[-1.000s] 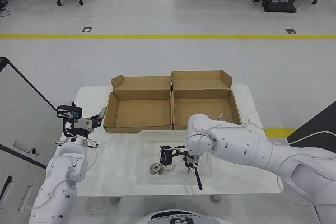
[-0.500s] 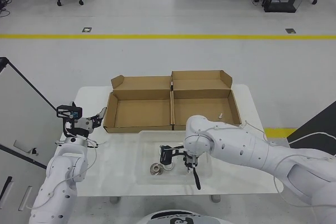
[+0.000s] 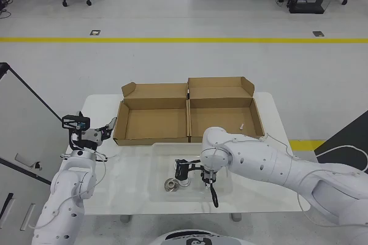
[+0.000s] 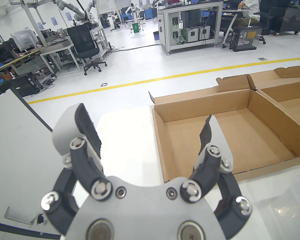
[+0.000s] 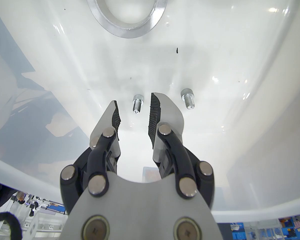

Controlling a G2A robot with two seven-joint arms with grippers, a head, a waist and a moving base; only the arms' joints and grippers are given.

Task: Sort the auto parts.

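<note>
In the white tray, a bolt lies between the right tool's parted tips.

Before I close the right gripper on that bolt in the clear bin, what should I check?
1. Right gripper open: ok, fingers apart.
2. Bolt centred: ok, it lies in line with the gap, between the fingertips.
3. Fingers low enough to pinch it: cannot tell.
4. Neighbours clear: ok, the second bolt and the metal ring lie apart from the fingers.
5. Left gripper out of the way: ok, open, by the left cardboard box.
</note>
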